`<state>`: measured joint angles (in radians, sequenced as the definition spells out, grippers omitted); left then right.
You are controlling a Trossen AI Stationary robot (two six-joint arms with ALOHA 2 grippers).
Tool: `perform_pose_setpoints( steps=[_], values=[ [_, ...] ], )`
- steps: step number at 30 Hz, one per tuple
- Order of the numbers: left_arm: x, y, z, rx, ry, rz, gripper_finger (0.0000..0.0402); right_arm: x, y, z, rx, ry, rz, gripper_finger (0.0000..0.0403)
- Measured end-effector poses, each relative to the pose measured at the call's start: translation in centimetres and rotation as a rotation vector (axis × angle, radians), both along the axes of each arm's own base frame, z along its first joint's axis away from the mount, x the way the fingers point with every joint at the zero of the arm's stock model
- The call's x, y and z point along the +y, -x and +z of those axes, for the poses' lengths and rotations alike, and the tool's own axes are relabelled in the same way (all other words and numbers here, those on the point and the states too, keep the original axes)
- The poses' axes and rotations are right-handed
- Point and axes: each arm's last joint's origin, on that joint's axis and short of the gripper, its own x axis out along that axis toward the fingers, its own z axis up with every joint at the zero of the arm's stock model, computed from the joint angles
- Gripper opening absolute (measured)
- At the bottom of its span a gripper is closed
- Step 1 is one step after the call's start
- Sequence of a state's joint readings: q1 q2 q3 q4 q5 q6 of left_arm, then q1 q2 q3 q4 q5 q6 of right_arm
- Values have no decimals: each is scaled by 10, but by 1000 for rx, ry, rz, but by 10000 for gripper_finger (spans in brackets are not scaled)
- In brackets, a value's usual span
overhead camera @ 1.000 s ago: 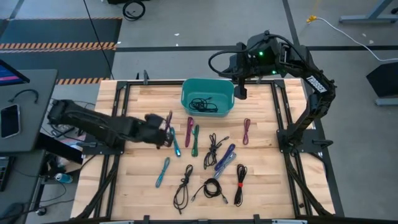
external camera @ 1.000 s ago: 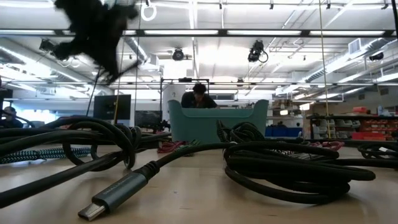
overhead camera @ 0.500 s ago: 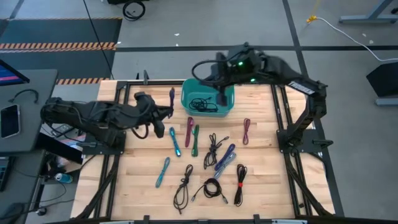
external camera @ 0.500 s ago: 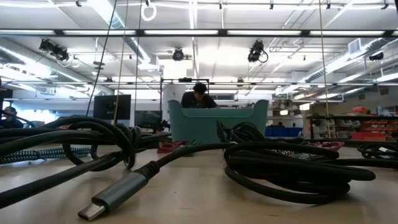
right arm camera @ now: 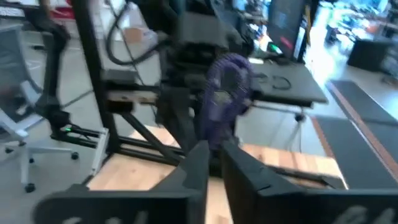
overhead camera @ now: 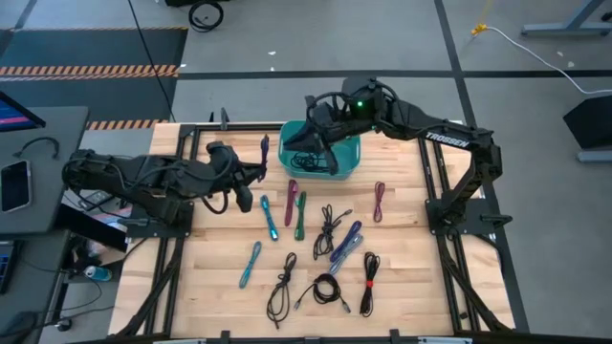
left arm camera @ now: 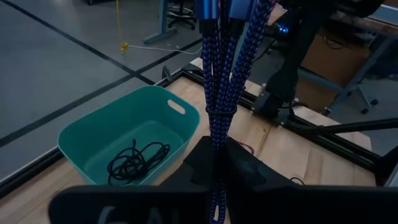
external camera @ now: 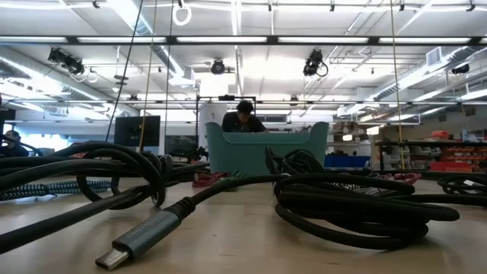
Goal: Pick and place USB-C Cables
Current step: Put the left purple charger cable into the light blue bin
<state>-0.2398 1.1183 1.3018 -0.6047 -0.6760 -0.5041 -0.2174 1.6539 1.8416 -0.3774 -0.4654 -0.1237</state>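
— Where's your left gripper (overhead camera: 260,164)?

— Beside the teal bin (overhead camera: 346,164), on its left in the high view, above the table (overhead camera: 402,277). I have it closed on a folded purple cable (left arm camera: 221,81), which stands up from between my fingers (left arm camera: 205,163).

— And the right gripper (overhead camera: 313,145)?

— Over the bin's left part. It is blurred and my fingers (right arm camera: 199,163) look close together, but they are slightly open and hold nothing.

— What's in the bin?

— One black cable (left arm camera: 135,158), loosely coiled on the bottom.

— The other cables?

— Spread over the table in front of the bin: a blue one (overhead camera: 270,218), a magenta one (overhead camera: 291,203), a green one (overhead camera: 300,214), another magenta one (overhead camera: 379,202) off to the right, and several black ones (overhead camera: 329,290) nearer the front edge.
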Motion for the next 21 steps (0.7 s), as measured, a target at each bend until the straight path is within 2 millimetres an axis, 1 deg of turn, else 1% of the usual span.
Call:
perform_pose_setpoints(
  steps=[4, 8, 12, 16, 21],
  values=[
    [-1, 0, 0, -4, 13, -21, 19, 2, -1, -2, 22, 6, -109, 116],
    [-1, -1, 1, -10, 19, -21, 19, 5, -3, -2, 28, 0, -181, 178],
    [0, -1, 1, -11, 19, -20, 19, 9, -7, -4, 32, -6, -162, 225],
    [0, -1, 1, -13, 19, -17, 19, 15, -18, -14, 51, -27, -92, 245],
    [1, -1, 2, -20, 15, -16, 19, 20, -37, -25, 20, -28, -51, 247]
  ],
)
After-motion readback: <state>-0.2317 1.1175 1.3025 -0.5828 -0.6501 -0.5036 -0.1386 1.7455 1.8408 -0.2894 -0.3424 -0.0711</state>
